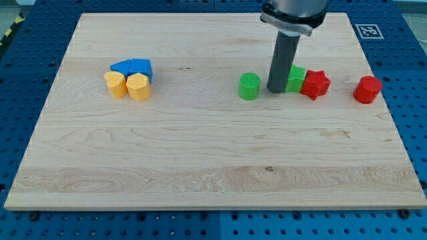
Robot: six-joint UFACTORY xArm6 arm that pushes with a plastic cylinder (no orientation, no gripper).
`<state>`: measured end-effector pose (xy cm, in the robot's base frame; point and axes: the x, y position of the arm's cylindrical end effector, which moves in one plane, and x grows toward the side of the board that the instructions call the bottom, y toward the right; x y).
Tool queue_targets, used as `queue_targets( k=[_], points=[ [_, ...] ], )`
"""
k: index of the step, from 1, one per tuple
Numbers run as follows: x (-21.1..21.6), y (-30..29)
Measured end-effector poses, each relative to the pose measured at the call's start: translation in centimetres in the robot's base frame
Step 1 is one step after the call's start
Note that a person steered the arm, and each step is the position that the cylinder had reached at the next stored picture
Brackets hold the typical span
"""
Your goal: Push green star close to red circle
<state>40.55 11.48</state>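
Note:
A green block (pixel 297 79), likely the green star, lies right of centre, partly hidden behind my rod, so its shape is unclear. It touches a red star (pixel 315 85) on its right. The red circle (pixel 367 89), a short cylinder, stands apart near the view's right edge. My tip (pixel 275 91) rests on the board right against the green block's left side, between it and a green cylinder (pixel 249 87).
At the view's left, two blue blocks (pixel 132 67) and two yellow blocks (pixel 116 85) (pixel 138 87) sit clustered together. The wooden board (pixel 213 167) ends just right of the red circle. A marker tag (pixel 368 31) sits at the top right corner.

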Motion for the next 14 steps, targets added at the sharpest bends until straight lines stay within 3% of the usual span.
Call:
queue_targets(
  k=[1,4,6,10,13,14],
  points=[
    [-3.0,2.6],
    [-4.3,3.5],
    [-4.2,10.9],
    [-8.7,10.6],
    [-3.0,15.9],
    [-4.2,13.9]
  ],
)
